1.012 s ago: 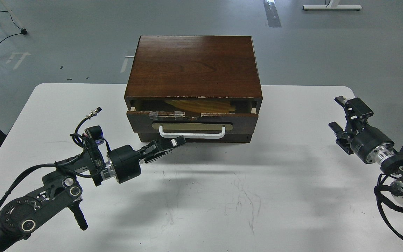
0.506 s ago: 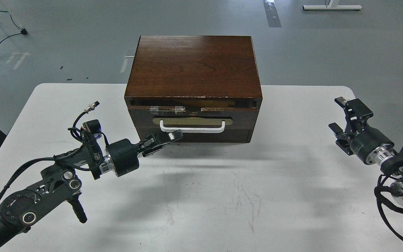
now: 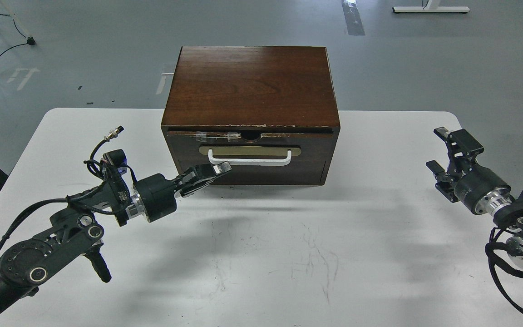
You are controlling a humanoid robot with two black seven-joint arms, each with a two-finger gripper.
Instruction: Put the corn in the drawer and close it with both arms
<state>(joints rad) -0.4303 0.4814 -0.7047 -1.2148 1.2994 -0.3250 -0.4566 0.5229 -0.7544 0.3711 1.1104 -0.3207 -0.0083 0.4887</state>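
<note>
Where left tool (image 3: 204, 175) presses: drawer (image 3: 250, 152) front.

Hidden contents, cropped arms

The drawer (image 3: 250, 152) was not quite shut in the wooden cabinet (image 3: 250, 86), but its inside, and any corn within, could not be seen. The left gripper (image 3: 207, 172) pointed at the drawer front, its fingers too close together to tell apart. Both arms ran off the frame: the left arm (image 3: 30, 268) at the lower left corner, the right arm (image 3: 522, 227) at the right edge.
</note>
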